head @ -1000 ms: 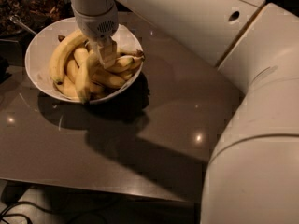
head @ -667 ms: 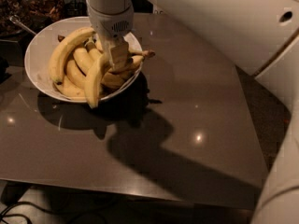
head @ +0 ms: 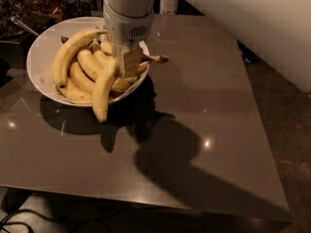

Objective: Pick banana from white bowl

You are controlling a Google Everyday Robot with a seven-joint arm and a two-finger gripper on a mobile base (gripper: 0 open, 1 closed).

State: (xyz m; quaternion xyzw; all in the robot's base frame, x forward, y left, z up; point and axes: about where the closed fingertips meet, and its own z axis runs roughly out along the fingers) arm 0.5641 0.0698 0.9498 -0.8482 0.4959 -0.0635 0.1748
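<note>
Overhead, gripper (head: 127, 64) clamped on banana (head: 103, 93) top, fruit drooping over white bowl (head: 40, 57) rim

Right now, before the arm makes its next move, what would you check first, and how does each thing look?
1. Pincer closed on the banana: ok, it clamps the banana's upper end, above the bowl's right side.
2. Banana free of the other bananas: cannot tell, since its upper part lies against the pile.
3. Banana clear of the white bowl: cannot tell. It crosses the front rim and its lower tip hangs outside.
4. Brown-tipped stem beside the pincer not caught: cannot tell.
5. Bowl sitting flat on the table: ok.
</note>
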